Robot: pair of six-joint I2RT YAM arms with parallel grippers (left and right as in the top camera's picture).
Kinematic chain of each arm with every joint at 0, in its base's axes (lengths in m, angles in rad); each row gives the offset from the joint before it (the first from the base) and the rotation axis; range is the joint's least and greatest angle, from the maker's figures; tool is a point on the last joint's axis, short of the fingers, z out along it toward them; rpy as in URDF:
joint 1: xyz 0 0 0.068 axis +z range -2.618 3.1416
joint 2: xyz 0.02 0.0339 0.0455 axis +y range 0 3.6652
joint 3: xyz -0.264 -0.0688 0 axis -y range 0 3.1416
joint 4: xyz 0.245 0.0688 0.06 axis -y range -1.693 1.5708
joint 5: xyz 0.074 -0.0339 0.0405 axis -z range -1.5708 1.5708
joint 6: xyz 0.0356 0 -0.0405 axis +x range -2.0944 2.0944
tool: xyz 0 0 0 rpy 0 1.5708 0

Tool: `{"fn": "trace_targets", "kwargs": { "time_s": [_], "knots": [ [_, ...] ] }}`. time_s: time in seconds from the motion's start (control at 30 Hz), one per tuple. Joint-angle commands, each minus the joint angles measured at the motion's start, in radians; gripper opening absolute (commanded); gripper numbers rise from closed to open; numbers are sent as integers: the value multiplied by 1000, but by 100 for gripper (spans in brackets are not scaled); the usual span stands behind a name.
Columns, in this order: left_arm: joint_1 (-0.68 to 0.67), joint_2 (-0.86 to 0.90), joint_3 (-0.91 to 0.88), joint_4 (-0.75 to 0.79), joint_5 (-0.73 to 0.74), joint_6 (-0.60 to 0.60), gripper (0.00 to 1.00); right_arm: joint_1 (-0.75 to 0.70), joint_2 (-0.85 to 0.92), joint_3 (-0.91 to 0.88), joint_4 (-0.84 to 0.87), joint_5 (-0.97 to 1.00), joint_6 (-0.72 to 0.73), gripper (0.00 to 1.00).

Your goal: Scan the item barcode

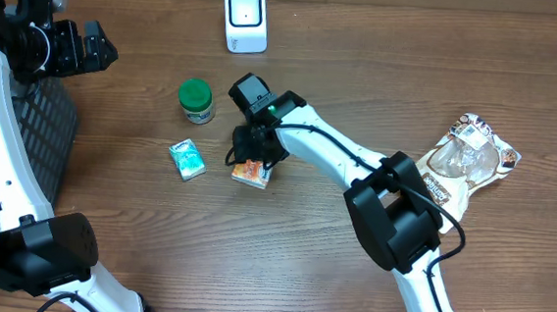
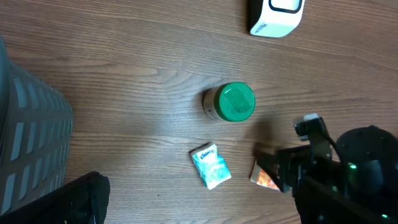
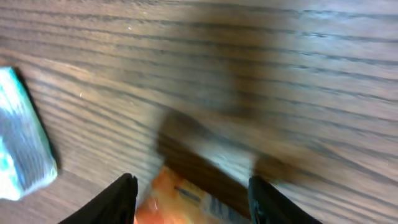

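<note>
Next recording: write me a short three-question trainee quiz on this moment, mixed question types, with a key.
1. Fill in: the jar near the white scanner has a ___ lid.
2. Between the fingers of the right gripper lies: A the jar; B the orange packet; C the white scanner.
3. True or false: the teal tissue pack lies on the table, clear of the right gripper.
Key: 1 green; 2 B; 3 true.

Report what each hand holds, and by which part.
Left hand holds nothing. Right hand straddles the orange packet; whether it grips cannot be told.
</note>
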Motion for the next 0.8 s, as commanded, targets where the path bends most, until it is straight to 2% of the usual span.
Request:
{"fn": "trace_targets", "kwargs": {
  "time_s": [0.0, 0.17, 0.23, 0.33, 0.37, 0.77],
  "knots": [
    [3, -20, 20, -2, 1, 19, 99, -3, -125, 10, -11, 2, -26, 60],
    [3, -20, 20, -2, 1, 19, 100, -7, -214, 11, -53, -56, -40, 60],
    [3, -20, 20, -2, 1, 19, 100, -5, -217, 11, -70, -108, -39, 52],
    [3, -20, 20, -2, 1, 19, 100, 6, -201, -1, -99, -164, -9, 11],
    [3, -20, 20, -2, 1, 19, 100, 12, -191, -8, -110, -170, 7, 4],
    [3, -20, 20, -2, 1, 19, 100, 67, -164, -181, -97, -94, 132, 4]
  ]
}}
